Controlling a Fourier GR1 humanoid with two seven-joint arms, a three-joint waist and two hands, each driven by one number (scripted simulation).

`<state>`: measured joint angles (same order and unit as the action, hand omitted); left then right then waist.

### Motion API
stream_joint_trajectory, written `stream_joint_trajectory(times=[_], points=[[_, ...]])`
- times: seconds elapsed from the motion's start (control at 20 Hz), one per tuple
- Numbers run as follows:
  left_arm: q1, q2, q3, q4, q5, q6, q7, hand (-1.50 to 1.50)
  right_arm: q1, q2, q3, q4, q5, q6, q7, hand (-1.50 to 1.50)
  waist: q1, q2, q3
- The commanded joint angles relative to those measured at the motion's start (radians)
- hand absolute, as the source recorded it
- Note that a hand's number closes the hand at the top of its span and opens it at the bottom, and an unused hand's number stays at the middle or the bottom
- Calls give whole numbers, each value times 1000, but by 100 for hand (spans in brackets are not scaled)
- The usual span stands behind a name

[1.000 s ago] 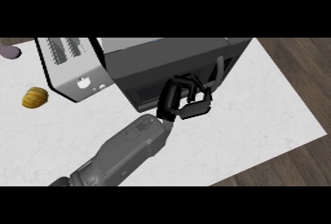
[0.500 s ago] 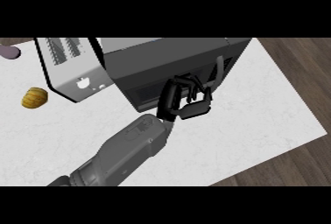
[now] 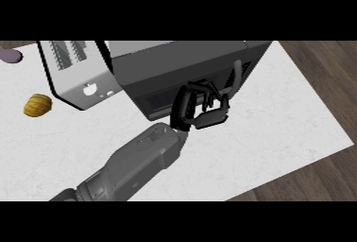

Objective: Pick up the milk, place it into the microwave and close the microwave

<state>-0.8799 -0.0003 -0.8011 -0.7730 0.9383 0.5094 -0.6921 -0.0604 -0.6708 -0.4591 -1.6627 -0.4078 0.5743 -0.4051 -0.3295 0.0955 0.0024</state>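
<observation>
Left hand (image 3: 203,108) at dark front of microwave (image 3: 182,61), just beside door handle (image 3: 234,79); fingers (image 3: 209,92) curled in, nothing visible inside curl. Whether fingertips touch door: unclear, black on dark. Milk not in sight anywhere; if inside microwave, hidden behind dark front. Door looks shut, seam hard to read. Pale toaster at microwave's left. Small yellow-brown lump (image 3: 38,105) on white counter (image 3: 279,134), well apart. Purple thing (image 3: 9,56) cut off at left edge
</observation>
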Motion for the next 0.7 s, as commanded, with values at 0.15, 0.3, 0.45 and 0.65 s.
stream_joint_trajectory(times=[0.15,0.3,0.45,0.65], points=[[-91,0,33,79,32,-13,5,150,-27,-27,-6,49,-19,26,2,-150,0,19,0],[-100,0,25,72,45,-12,-1,150,-42,-37,-16,80,-36,37,-2,-150,-3,19,1],[-94,0,12,79,53,-7,-10,150,-50,-36,-18,107,-66,54,0,-150,-8,18,1],[-100,0,3,81,68,-16,-18,150,-70,-45,-22,154,-81,68,-2,-150,11,22,1]])
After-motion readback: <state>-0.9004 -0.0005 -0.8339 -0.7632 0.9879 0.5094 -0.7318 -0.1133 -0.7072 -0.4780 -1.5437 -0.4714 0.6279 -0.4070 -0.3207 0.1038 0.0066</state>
